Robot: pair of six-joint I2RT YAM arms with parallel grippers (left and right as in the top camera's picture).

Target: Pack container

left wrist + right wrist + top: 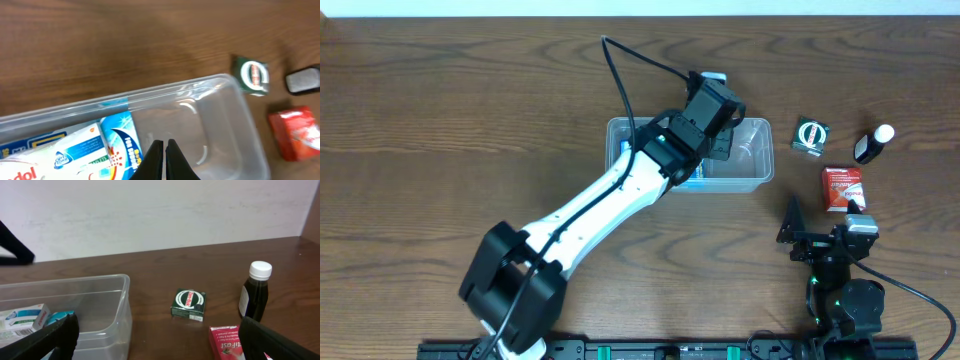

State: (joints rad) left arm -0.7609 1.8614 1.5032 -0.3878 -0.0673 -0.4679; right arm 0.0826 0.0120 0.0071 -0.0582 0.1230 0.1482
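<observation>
The clear plastic container [755, 160] sits mid-table; it also shows in the left wrist view [235, 125] and the right wrist view [120, 305]. Blue-and-white boxes [95, 147] lie in its left part. My left gripper [164, 160] hovers over the container's inside, shut and empty. A green box [810, 134], a red box [841, 188] and a dark bottle with a white cap [873, 144] lie on the table to the right of the container. My right gripper [160, 345] is open and empty, near the front edge, facing the red box [226, 342].
The wooden table [450, 110] stretches left and back of the container. The left arm [610, 200] crosses the table diagonally from the front. A pale wall [160, 210] stands behind the table.
</observation>
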